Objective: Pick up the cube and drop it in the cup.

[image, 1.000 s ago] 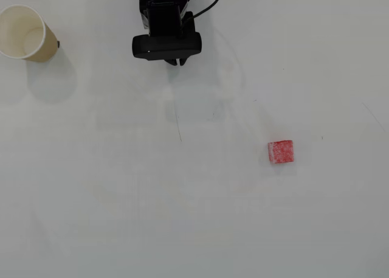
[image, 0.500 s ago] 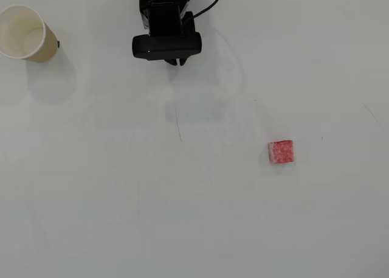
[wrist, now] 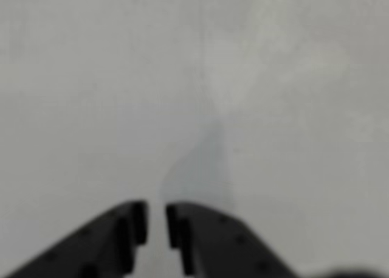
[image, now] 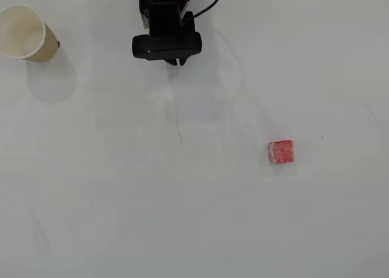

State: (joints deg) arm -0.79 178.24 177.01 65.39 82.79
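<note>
Overhead view: white table (image: 182,217), bare over most of its area, with a few faint scuffs and a thin dark line near the middle. The cube (image: 281,152), red with whitish speckles, sits flat on the table right of centre and slightly below the middle of the frame, nothing touching it. The cup (image: 25,33) stands upright in the top left corner, mouth open to the camera, cream inside, tan wall, a small dark mark on its right side; it casts a soft shadow below itself. The arm (image: 165,22), black, enters from the top edge, between the cup and the cube and well apart from both. Claw (image: 176,61) barely pokes out under the black body here; its state is not readable from above. Wrist view, blurred: two dark fingers (wrist: 121,235) rise from the bottom edge with only a narrow slit between the tips, nearly pressed together, nothing in the gap (wrist: 156,220). Only pale table shows ahead of them.
</note>
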